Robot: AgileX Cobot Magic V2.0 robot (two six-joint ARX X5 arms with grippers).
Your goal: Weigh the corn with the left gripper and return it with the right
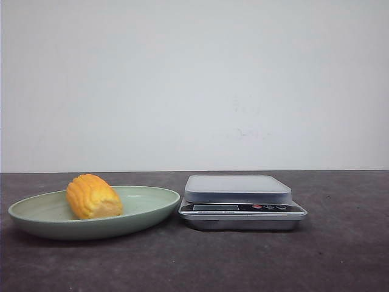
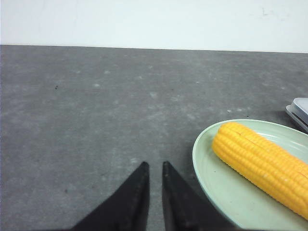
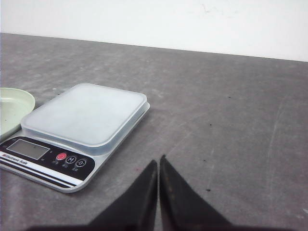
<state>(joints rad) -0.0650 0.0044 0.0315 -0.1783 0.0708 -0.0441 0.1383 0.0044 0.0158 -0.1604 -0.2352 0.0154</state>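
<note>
Corn [image 1: 93, 196] lies on its side in the pale green plate [image 1: 36, 214], near the plate's middle in the front view, its paler cut end turned toward the camera. In the left wrist view the cob [image 2: 262, 165] shows long rows of yellow kernels and runs off toward 4 o'clock across the plate [image 2: 211, 168].

Just beside the plate at 3 o'clock in the front view stands a digital kitchen scale [image 1: 242, 201] with a frosted platform and a silver base; whether the 2 touch cannot be told. Its front strip carries a display and small buttons, 1 of them red [image 3: 61, 156]. The platform [image 3: 86, 113] carries no load. Both rest on a dark grey table [image 1: 340, 255] before a plain white wall [image 1: 194, 79].

Neither arm appears in the front view. The left gripper [image 2: 155, 166] hovers low over the bare table near the plate's rim, its 2 black fingers [image 2: 137, 192] nearly together with a narrow gap between the tips, holding nothing. The right gripper [image 3: 158, 161] sits near the scale's front corner, over bare table, its fingers [image 3: 180, 197] pressed tip to tip and empty.
</note>
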